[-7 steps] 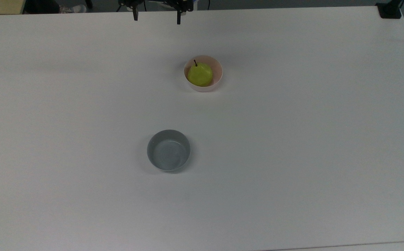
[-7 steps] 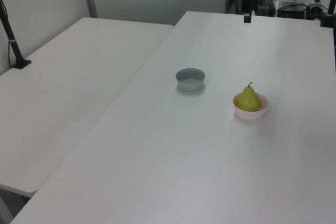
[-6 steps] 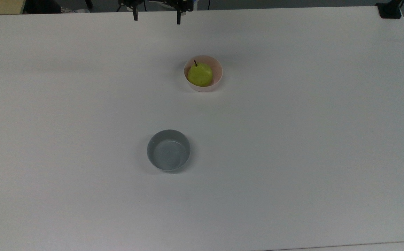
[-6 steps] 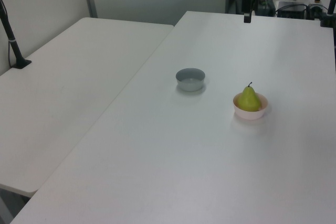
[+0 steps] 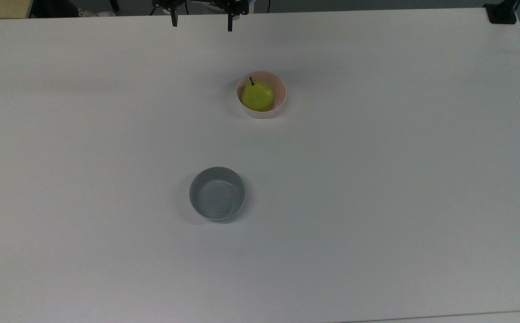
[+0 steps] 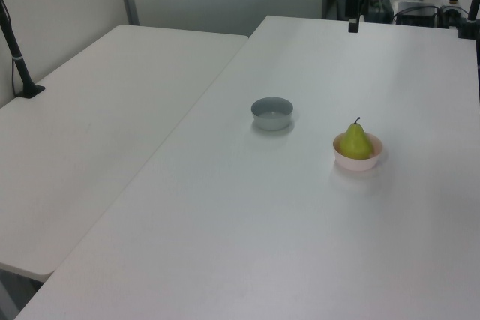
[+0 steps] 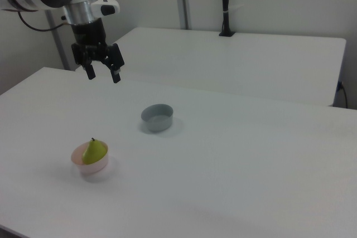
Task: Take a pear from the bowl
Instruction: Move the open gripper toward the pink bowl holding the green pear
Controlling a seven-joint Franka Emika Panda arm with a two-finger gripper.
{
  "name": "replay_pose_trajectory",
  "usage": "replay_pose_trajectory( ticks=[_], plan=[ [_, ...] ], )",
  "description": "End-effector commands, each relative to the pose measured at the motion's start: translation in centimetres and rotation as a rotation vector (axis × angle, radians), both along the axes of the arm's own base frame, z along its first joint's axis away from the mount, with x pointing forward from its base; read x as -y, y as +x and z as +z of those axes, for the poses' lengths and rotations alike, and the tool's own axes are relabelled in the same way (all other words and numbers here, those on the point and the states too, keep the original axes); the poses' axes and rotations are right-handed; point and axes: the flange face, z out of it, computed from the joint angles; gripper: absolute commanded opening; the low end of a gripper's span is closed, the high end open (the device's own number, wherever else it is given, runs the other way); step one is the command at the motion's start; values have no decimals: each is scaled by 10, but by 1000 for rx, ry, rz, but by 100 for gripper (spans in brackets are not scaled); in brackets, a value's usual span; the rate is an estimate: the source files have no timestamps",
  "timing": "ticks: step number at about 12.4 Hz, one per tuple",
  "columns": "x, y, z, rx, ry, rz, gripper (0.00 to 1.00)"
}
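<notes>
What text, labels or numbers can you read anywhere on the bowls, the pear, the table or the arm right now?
None: there is no readable text in any view.
The pink bowl, the pear and the grey bowl are plain and unmarked.
The white table carries no label.
The gripper shows no legible marking.

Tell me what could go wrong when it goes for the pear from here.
The pear stands upright in the small pink bowl, so closing fingers may catch the rim and tip or drag the bowl. The open gripper hangs high and well away from it, so a misaligned descent is possible. The pear's rounded, tapering body could slip from a grip near the top.
</notes>
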Motion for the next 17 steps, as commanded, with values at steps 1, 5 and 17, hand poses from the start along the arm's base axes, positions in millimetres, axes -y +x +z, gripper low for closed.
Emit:
replay_pose_trajectory(
  ticks=[1, 5, 17],
  plan=[
    [2, -5, 7, 0, 7, -9, 100],
    [-10, -2, 1, -10, 8, 14, 100],
    [-78, -21, -45, -127, 35, 310, 100]
  ],
)
